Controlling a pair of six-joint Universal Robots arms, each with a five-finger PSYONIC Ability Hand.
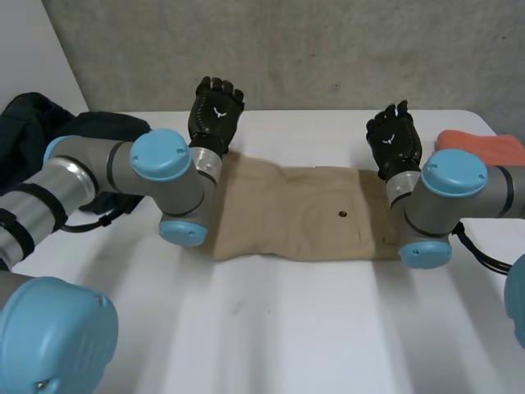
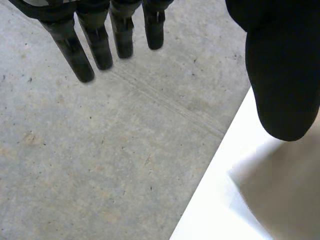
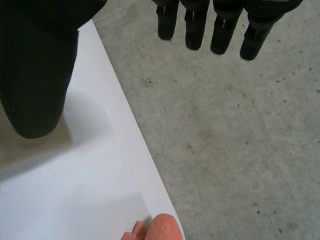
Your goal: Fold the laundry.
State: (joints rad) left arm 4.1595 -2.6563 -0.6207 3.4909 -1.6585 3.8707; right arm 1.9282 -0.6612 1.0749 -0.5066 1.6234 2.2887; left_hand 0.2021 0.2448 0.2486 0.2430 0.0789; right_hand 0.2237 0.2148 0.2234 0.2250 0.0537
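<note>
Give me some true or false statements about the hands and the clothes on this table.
The tan cloth lies flat on the white table. True.
The left hand is pinching the tan cloth. False: its fingers are straight and hold nothing.
The right hand is open. True.
The orange cloth lies on top of the tan cloth. False: it lies apart, beside the right arm.

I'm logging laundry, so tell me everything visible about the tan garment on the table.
The tan garment lies flat on the white table, folded into a wide rectangle of lightly creased woven cloth. A dark button sits right of its middle. The left arm overlaps its left end, the right arm its right end. The open left hand and right hand hold none of it.
</note>
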